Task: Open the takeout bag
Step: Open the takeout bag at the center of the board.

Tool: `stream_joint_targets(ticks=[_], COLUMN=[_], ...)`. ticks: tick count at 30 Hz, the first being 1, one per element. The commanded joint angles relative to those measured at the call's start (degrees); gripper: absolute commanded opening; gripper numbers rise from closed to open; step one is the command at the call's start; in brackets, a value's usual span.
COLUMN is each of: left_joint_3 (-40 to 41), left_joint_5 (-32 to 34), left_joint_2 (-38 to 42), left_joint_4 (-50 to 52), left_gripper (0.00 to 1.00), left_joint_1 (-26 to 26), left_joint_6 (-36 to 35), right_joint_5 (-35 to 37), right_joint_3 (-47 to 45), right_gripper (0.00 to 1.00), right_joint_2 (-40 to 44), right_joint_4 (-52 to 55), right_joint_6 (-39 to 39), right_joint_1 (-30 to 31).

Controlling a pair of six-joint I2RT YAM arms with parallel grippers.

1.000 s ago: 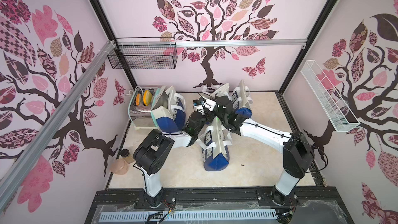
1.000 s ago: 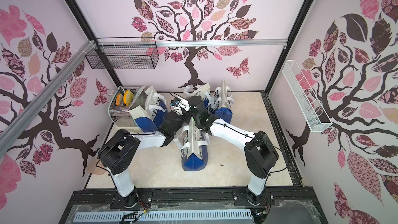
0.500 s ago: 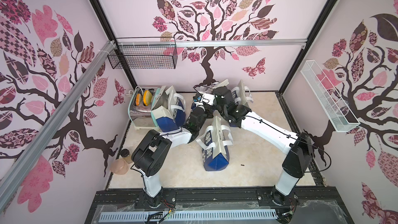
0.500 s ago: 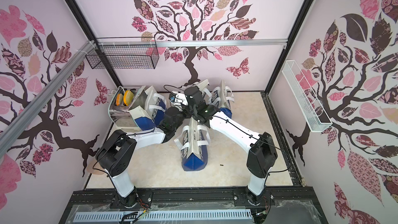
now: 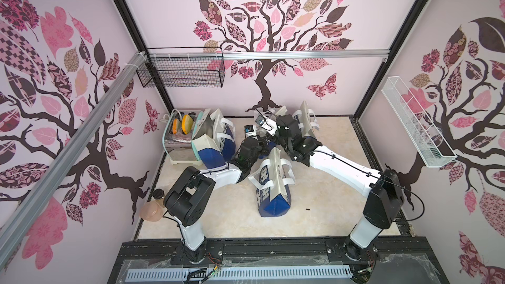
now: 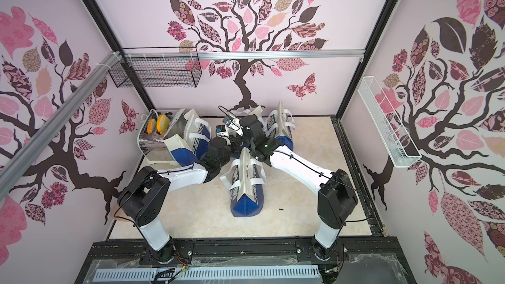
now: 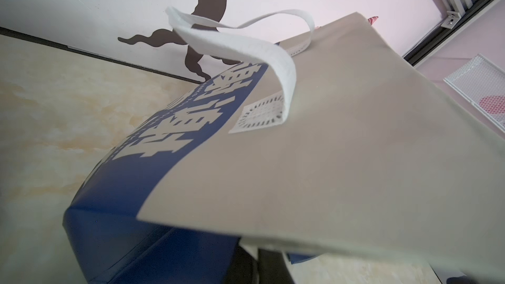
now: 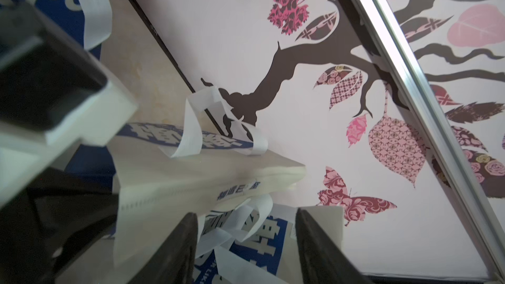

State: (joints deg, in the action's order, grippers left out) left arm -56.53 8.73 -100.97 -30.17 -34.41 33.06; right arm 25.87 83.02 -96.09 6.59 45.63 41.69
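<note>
We clamp our left gripper (image 5: pixel 263 150) on the top edge of the takeout bag (image 5: pixel 273 187). Our right gripper (image 8: pixel 246 244) hangs just beyond it, jaws apart, gripping nothing.

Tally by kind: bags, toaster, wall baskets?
Takeout bags: 4 that I can tell apart; the back ones overlap
Toaster: 1
Wire baskets: 2
Total: 7

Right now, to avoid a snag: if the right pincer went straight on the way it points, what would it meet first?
Probably the white fabric handles of the blue-and-beige bag seen between the open right pincer's fingers, before the back wall; depth is unclear.
</note>
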Motion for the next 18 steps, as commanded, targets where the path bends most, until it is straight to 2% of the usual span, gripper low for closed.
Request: stream_joint_targets(ticks=[1,8,18], left_joint_3=[1.12,0.95,0.32], left_joint_5=[-1.03,-1.35,-2.45], left_joint_2=[0.98,1.41,1.63], left_joint_4=[5.03,5.56,6.65], left_gripper=[0.0,0.0,0.0], left_joint_1=[0.2,0.25,0.24], left_joint_6=[-0.11,-0.12,-0.61], right_joint_5=[-1.12,-3.34,-4.34], right_joint_3=[-3.43,-14.59,-10.49], right_gripper=[0.6,0.6,0.6], right_joint_2=[3.27,3.91,-1.17], right_joint_4=[-4.29,-14.07,-19.79], right_joint_6=[-5.8,0.99,2.87], right_joint_1=[-1.18,-2.07,-2.03])
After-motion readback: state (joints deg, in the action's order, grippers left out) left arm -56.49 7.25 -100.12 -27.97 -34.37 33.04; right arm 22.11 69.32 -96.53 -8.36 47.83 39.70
